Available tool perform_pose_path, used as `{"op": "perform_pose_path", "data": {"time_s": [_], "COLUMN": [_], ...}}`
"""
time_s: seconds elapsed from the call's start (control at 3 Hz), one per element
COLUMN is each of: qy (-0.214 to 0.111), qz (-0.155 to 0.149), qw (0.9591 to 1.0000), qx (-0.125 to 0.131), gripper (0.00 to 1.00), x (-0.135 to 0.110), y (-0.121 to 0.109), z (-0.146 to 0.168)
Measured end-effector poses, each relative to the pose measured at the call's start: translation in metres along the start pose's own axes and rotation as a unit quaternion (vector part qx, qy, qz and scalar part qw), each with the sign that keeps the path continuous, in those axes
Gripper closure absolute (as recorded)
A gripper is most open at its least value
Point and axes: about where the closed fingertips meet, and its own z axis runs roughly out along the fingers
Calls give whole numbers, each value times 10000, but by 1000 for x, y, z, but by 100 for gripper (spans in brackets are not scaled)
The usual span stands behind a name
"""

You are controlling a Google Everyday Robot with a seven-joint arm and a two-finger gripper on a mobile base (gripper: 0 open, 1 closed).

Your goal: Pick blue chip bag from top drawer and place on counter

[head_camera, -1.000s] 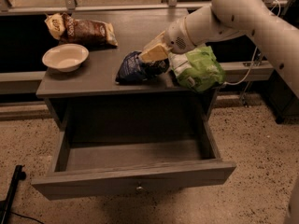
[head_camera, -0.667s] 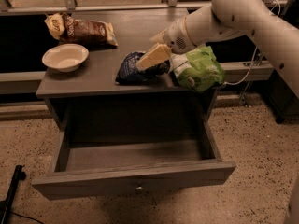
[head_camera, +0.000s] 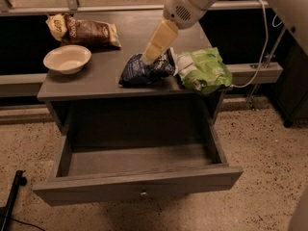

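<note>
The blue chip bag (head_camera: 144, 70) lies crumpled on the counter (head_camera: 96, 73), near its front edge and just left of a green bag. My gripper (head_camera: 150, 57) comes down from the upper right and its tip is above the blue bag, clear of it. The bag rests on the counter surface. The top drawer (head_camera: 139, 184) is pulled wide open below the counter, and nothing shows inside it. Its small metal knob (head_camera: 143, 194) sits in the middle of the front panel.
A green bag (head_camera: 204, 71) lies right of the blue bag at the counter's right edge. A white bowl (head_camera: 67, 59) sits at the left, a brown bag (head_camera: 84, 31) at the back left. A cable (head_camera: 267, 47) hangs at the right. Speckled floor surrounds the cabinet.
My arm's wrist has risen and shifted a little left, so the gripper now points down more steeply at the blue bag. The bags, bowl and drawer have not moved.
</note>
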Motion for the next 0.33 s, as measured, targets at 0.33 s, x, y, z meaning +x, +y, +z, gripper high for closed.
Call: {"op": "perform_pose_path", "data": {"time_s": [0.33], "qy": [621], "qz": [-94], "qw": [9980], "qx": [-32], "gripper": [0], "x": [10], "y": [9], "z": [-4]}}
